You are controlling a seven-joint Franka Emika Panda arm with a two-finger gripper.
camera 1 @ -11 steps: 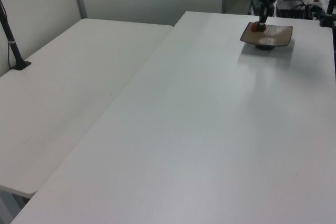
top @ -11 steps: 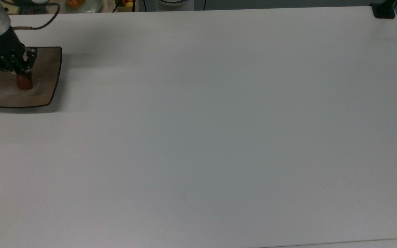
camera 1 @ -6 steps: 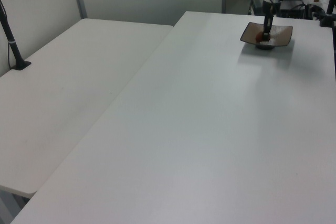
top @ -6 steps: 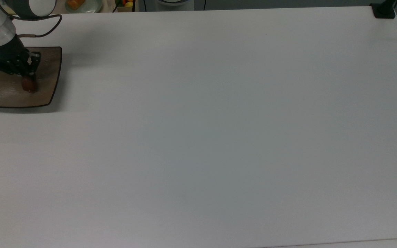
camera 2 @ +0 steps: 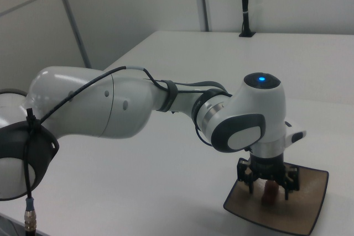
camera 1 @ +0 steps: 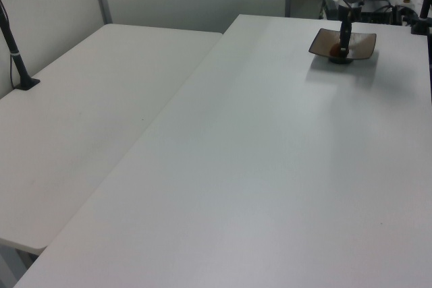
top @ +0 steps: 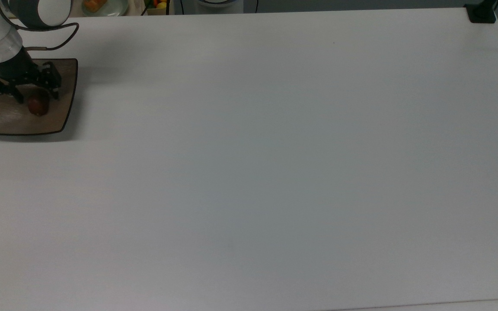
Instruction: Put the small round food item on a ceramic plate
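We find the gripper (top: 37,96) low over the plate (top: 2,119), its fingers (top: 55,90) spread apart with the food item (top: 38,105) lying between and just below them in the top view. The item sits on the plate's surface, toward the top view's right half of the plate and inside the dark rim. In the right view the gripper (camera 2: 269,190) stands upright over the plate (camera 2: 307,203), and the item (camera 2: 269,194) shows as a reddish lump between the fingers, free of both as far as we can judge. The left view shows the plate (camera 1: 361,43) at the far end of the table (camera 1: 270,166) with the arm standing over it.

We judge the placing done and the step in hand to be the retreat. To do it well:

- Lift straight up, with no sideways drift, so neither finger brushes the item; it is rounded and may roll if nudged.
- Keep the fingers spread until they stand above the item's top.
- Mind the upturned plate edge nearest the arm; a tilted exit could catch it and shift the plate.
- Confirm the item rests settled on the plate before moving away.

Beyond the table's far edge in the top view we note a pale dish (top: 113,8) with orange food.
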